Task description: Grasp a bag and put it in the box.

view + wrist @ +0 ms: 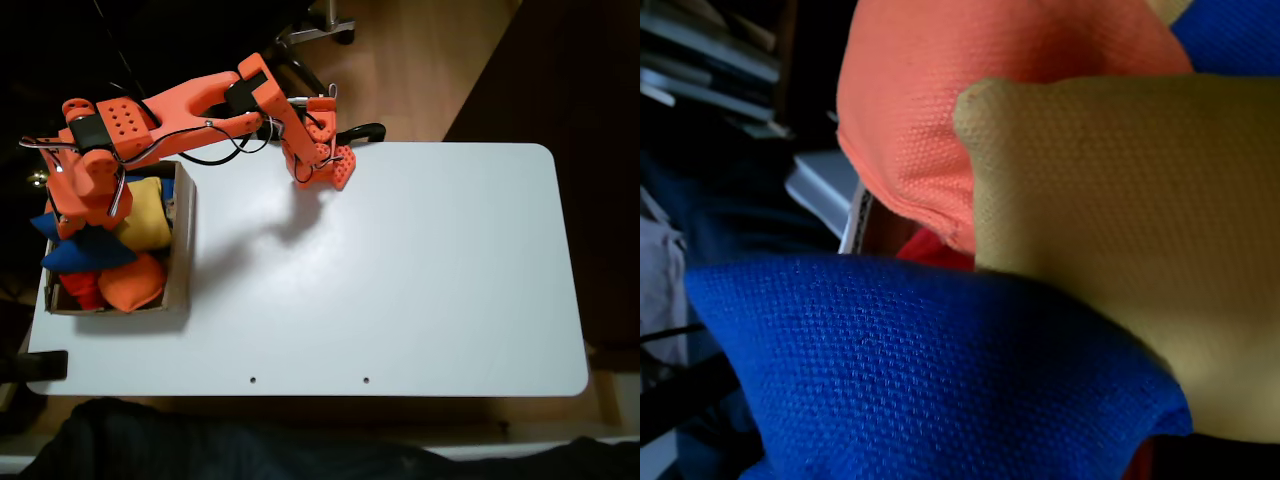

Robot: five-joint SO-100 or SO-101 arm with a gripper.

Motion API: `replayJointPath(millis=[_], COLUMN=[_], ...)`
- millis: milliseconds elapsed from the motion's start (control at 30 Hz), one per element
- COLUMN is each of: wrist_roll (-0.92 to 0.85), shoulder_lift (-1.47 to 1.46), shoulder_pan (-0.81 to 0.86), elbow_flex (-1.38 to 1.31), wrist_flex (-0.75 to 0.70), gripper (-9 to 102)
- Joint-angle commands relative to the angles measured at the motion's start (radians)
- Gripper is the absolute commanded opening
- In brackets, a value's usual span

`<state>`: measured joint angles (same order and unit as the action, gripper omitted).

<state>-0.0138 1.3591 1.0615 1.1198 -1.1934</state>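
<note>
The dark blue bag is held in my gripper above the other beanbags at the left side of the brown cardboard box, partly over the box's left wall. My orange gripper hangs right over the bag's upper edge and grips it; blue cloth shows on both sides of it. Its fingertips are hidden against the bag, so the fixed view does not show how the jaws stand. In the wrist view the blue bag spreads across the bottom, very close to the camera, with no finger showing.
A yellow beanbag, an orange one and a red one lie in the box. The white table stretches to the right. The arm's base stands at the table's far edge.
</note>
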Motion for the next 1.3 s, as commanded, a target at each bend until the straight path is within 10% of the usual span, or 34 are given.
replayJointPath(millis=[0, 800, 1267], wrist_roll=[0.000, -0.017, -0.026], shoulder_lift=[0.005, -0.081, -0.100], shoulder_pan=[0.000, -0.006, 0.002], elbow_flex=[-0.074, -0.089, -0.054], wrist_flex=[0.038, 0.112, 0.112], gripper=[12, 13, 32])
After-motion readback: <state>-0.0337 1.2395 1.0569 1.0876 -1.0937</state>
